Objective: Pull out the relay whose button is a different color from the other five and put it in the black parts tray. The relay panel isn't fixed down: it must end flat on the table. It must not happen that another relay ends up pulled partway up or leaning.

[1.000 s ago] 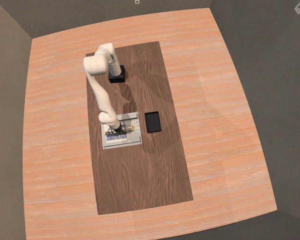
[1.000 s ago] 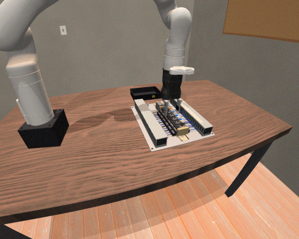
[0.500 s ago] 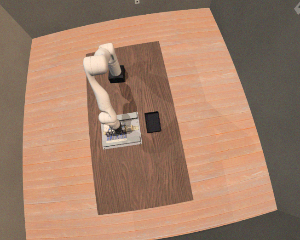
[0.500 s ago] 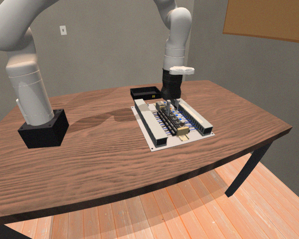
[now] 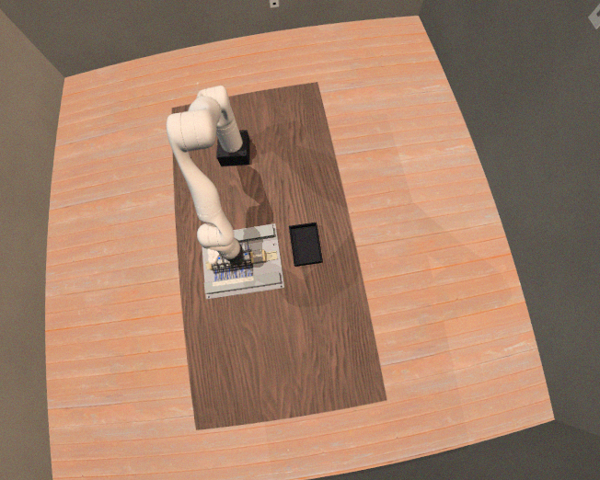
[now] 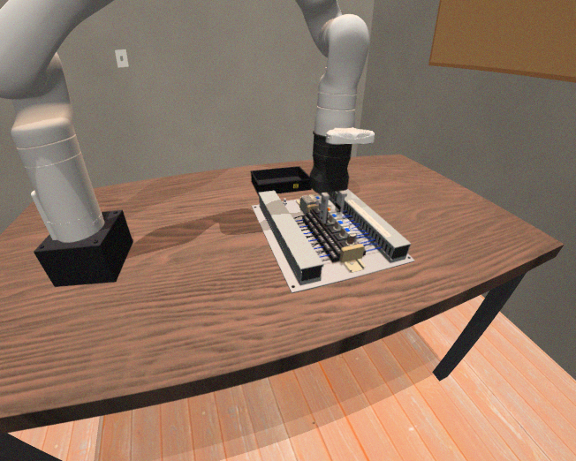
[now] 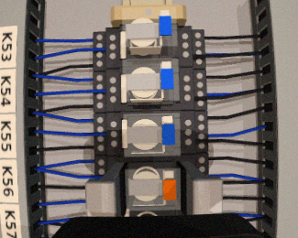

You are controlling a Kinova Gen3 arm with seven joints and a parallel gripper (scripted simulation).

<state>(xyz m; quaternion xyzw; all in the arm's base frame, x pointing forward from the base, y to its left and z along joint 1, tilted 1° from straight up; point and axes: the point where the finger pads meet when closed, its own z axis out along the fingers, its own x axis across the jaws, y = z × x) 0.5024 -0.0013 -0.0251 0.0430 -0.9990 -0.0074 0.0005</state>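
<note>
The orange-button relay (image 7: 148,189) sat in its socket in the row beside the label K56 (image 7: 7,181), still seated on the relay panel (image 6: 298,277). The end effector (image 7: 153,196) was closed on it, one grey finger (image 7: 100,197) pressed against each side of the relay body, roughly half open across its width. Three relays farther along the row in the wrist view carried blue buttons (image 7: 169,135), with blue and black wires running out to slotted ducts (image 7: 35,114) on both sides. The panel lay flat on the wooden tabletop (image 6: 178,307). The black parts tray (image 5: 305,244) stood just beside the panel, apart from it. The arm's black base (image 6: 110,268) was mounted well away along the tabletop.
</note>
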